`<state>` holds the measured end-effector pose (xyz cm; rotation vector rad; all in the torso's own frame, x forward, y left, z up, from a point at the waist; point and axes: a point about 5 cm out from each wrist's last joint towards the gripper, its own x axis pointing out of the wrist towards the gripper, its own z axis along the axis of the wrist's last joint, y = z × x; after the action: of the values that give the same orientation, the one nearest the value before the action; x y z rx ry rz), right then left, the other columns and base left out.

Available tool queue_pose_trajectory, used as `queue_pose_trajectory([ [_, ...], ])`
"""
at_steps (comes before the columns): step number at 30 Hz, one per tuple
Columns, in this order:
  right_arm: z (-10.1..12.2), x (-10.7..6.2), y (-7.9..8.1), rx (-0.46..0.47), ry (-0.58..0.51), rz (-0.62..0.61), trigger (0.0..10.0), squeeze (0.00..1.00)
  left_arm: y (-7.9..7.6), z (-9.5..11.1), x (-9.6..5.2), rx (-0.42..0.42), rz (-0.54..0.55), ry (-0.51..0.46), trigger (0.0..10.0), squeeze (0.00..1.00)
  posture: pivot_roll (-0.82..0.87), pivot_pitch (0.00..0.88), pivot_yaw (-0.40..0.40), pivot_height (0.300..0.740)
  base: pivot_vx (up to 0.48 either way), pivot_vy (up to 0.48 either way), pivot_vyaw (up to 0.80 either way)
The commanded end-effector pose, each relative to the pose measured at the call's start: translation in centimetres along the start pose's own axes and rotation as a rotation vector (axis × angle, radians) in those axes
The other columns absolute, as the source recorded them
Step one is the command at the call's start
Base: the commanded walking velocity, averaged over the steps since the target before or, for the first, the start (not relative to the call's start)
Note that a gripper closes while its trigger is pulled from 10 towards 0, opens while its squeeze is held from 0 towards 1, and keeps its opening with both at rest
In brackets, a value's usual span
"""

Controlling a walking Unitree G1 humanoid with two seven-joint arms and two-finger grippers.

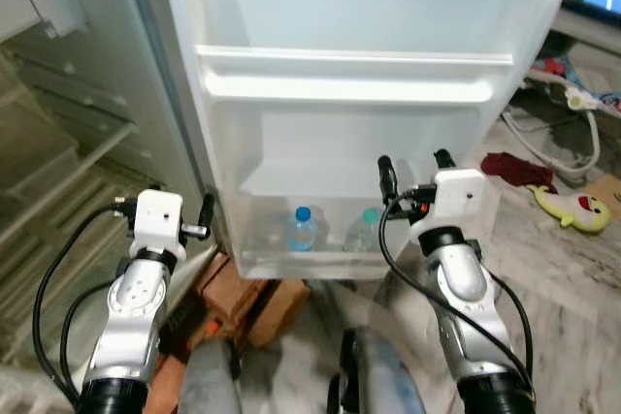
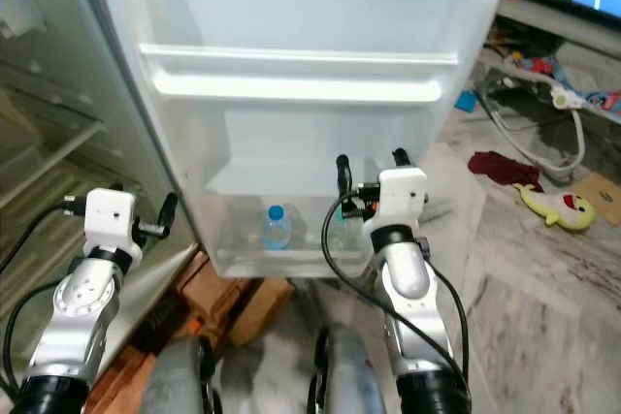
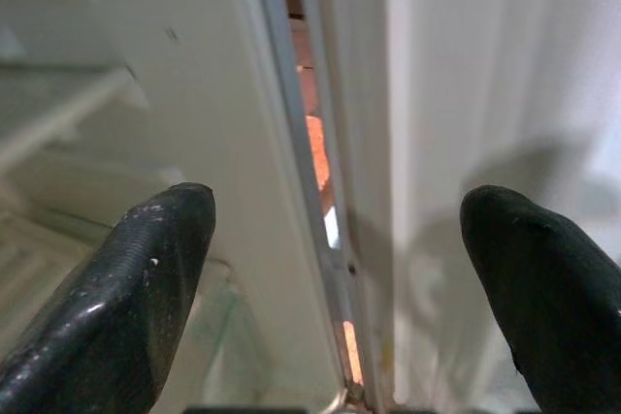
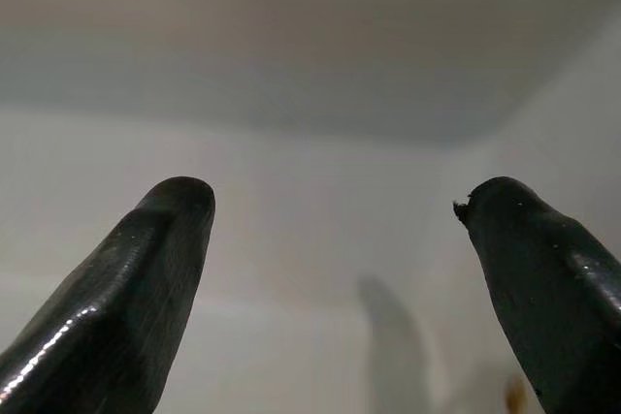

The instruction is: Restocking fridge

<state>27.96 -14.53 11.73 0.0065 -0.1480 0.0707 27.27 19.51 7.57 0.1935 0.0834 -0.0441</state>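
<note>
The fridge door stands open in front of me, with a white upper door shelf. Its clear bottom bin holds a blue-capped water bottle and a teal-capped bottle, both upright. My right gripper is open and empty, raised just above and to the right of the teal-capped bottle, facing the door's white inner wall. My left gripper is open and empty too. It is low on the left, pointing at the hinge gap between the fridge body and the door.
Glass shelves of the fridge interior lie to my left. Reddish bricks sit on the floor under the door. On the marble floor to the right are a red cloth, a yellow plush toy and white cables.
</note>
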Motion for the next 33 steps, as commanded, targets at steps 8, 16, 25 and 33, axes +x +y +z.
queue_pose_trajectory([
  [8,-0.4,0.4,-1.4,0.017,0.023,-0.070,10.0,0.00,-1.0,0.7,0.8,0.007,-0.027,-0.044,10.0,0.00,0.03,0.000,-0.076,0.740,0.000,0.000,0.00],
  [16,-2.3,-0.1,-1.2,0.038,0.162,-0.041,10.0,0.00,-1.0,1.2,0.6,0.011,-0.024,-0.056,10.0,0.00,0.02,0.030,-0.077,0.740,-0.033,0.000,0.00],
  [25,-3.7,-1.0,-0.1,0.053,0.252,0.021,10.0,0.00,-0.9,0.7,0.1,0.017,-0.012,-0.047,10.0,0.00,0.02,0.044,-0.080,0.740,-0.279,0.000,0.00],
  [33,-3.9,-1.3,0.7,-0.003,0.252,0.051,10.0,0.00,-0.9,0.7,0.4,0.022,-0.014,-0.042,10.0,0.00,0.02,0.039,-0.086,0.740,-0.341,0.000,0.00],
])
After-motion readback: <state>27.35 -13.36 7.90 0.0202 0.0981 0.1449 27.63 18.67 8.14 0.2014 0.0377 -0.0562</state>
